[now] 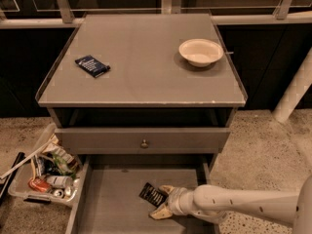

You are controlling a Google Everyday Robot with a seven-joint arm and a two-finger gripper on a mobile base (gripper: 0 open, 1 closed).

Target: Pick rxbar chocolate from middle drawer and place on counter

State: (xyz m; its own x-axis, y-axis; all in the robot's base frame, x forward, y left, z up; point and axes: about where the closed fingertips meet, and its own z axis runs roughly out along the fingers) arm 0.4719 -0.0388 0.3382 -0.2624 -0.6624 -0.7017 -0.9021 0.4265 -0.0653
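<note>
**Chocolate bar lies in the open drawer, claw spread at its edge**

The rxbar chocolate (152,194) lies flat on the grey floor of the middle drawer (112,199), a little right of the drawer's centre and turned at a slant. Its black wrapper shows pale striped lettering. Right beside it, low in the drawer, is the gripper (161,202). Its two pale fingers stand apart, one by the bar's upper right corner and the other below the bar's lower end, so the bar's right side sits at the mouth of the claw. I cannot tell whether either finger touches the wrapper. The white arm (243,206) reaches in from the right, over the drawer's right wall.

Above the pulled-out drawer is a closed grey drawer front with a round metal knob (144,143), and over that an open dark shelf gap. The counter (146,82) tops the cabinet, with a worn pale front edge. On it a dark blue packet (92,66) lies near the left side, and a cream bowl (201,51) stands toward the back right, well apart from the packet.

On the speckled floor to the left of the cabinet sits a clear bin (41,177) full of mixed clutter. A white post (295,89) leans at the far right.
</note>
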